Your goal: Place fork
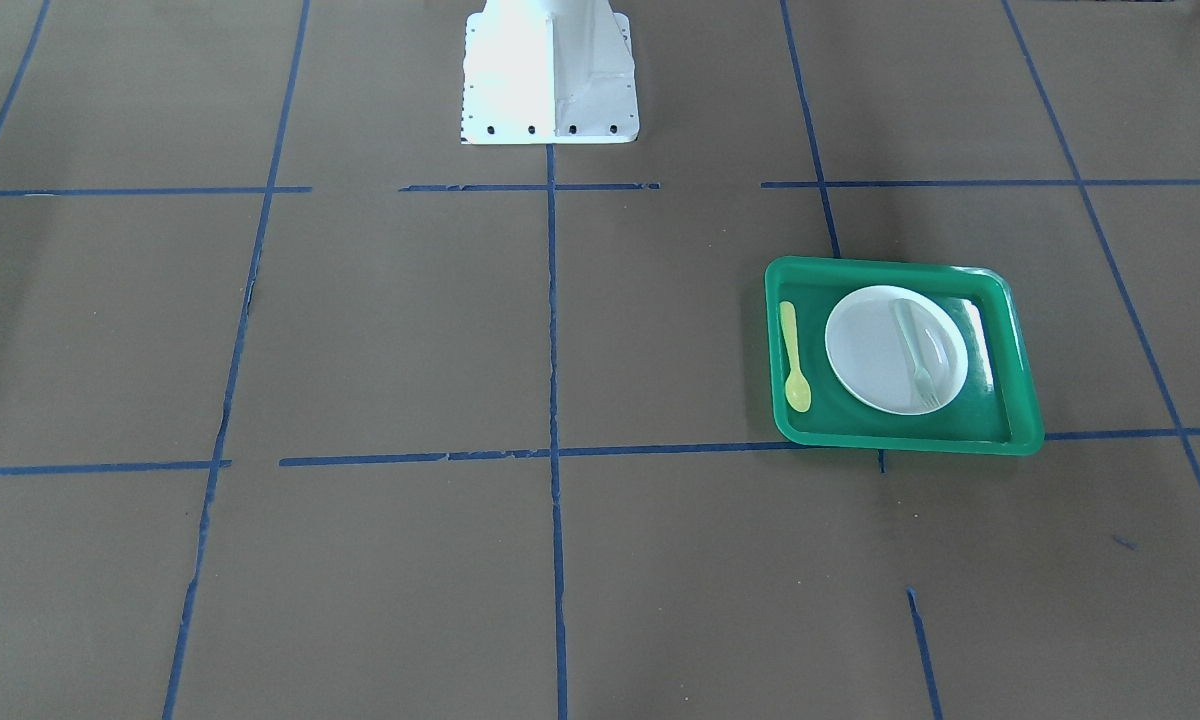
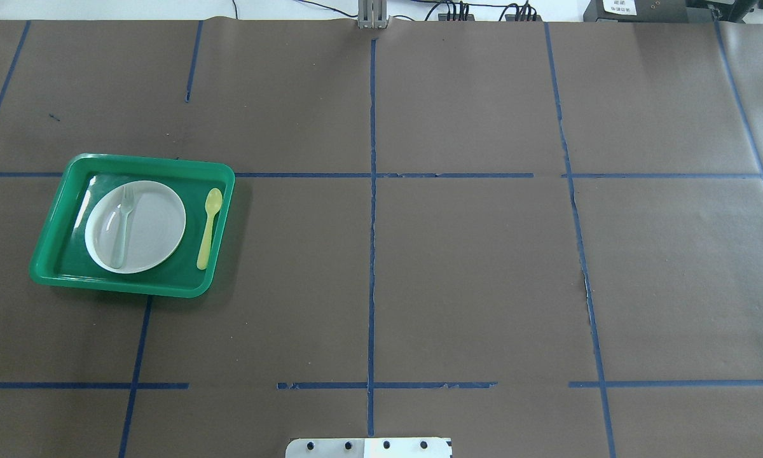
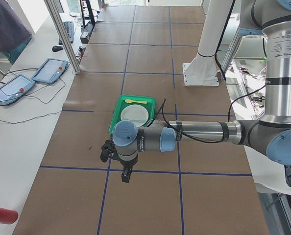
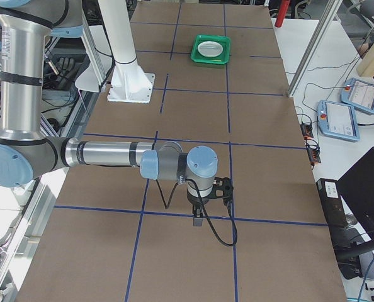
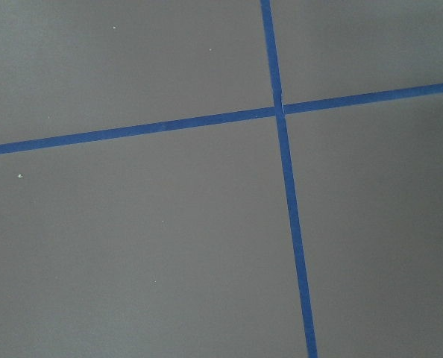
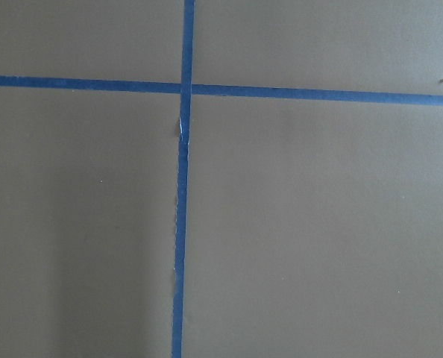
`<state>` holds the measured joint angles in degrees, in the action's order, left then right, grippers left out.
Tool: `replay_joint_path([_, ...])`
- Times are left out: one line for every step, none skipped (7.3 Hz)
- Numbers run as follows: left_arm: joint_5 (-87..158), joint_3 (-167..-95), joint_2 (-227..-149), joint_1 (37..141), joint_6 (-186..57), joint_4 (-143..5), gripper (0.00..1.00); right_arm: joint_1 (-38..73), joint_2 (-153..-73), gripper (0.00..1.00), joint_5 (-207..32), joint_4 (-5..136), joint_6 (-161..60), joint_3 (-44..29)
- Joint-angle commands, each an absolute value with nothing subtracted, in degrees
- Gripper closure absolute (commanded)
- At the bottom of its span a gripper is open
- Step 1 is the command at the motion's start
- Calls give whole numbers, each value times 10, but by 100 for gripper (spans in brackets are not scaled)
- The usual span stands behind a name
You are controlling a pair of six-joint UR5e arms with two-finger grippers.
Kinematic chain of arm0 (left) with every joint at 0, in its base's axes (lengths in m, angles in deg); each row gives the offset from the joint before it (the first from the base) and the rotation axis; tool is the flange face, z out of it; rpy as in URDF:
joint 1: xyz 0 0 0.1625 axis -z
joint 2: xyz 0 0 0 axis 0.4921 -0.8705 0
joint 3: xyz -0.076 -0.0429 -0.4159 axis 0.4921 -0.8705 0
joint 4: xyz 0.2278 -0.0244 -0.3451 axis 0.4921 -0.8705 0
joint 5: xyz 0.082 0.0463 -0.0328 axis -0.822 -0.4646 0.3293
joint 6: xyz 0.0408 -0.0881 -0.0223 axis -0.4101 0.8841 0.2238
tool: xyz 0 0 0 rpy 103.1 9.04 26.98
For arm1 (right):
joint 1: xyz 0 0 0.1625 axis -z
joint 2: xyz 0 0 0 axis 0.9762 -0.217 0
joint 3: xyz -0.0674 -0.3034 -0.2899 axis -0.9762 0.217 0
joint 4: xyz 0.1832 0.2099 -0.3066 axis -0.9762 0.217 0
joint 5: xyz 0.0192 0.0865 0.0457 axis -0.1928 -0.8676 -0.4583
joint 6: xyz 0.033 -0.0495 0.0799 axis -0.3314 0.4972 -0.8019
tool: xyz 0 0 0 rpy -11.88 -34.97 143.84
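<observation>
The pale whitish-grey fork lies on the left part of a white plate inside a green tray, tines pointing to the far side. In the front-facing view the fork lies on the plate's right part. My left gripper shows only in the exterior left view, hanging over bare table well in front of the tray. My right gripper shows only in the exterior right view, far from the tray. I cannot tell whether either is open or shut.
A yellow plastic spoon lies in the tray beside the plate. The brown table is crossed by blue tape lines. The white robot base stands at the table's middle edge. Both wrist views show only table and tape.
</observation>
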<state>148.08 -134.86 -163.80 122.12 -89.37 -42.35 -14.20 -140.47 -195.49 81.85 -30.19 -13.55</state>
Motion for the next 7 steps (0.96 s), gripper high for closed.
replay_joint_path([1480, -1349, -1638, 1220, -900, -428, 0, -142, -1405, 0, -1955, 818, -302, -136])
replay_joint_path([1481, -1347, -1640, 1219, -896, -430, 0, -142, -1405, 0, -1955, 818, -302, -136])
replay_joint_path([1481, -1350, -1643, 1219, -895, -429, 0, -142, -1405, 0, -1955, 818, -302, -136])
replay_joint_path([1481, -1355, -1645, 1218, -895, -430, 0, -142, -1405, 0, -1955, 818, -302, -136])
replay_joint_path([1482, -1357, -1654, 1213, -894, -430, 0, -142, -1405, 0, -1955, 818, -303, -136])
replay_joint_path([1481, -1401, -1659, 1172, -857, -430, 0, -142, -1405, 0, -1955, 818, -302, -136])
replay_joint_path([1478, -1461, -1660, 1101, -707, -439, 0, -142, -1405, 0, -1955, 818, -302, -136])
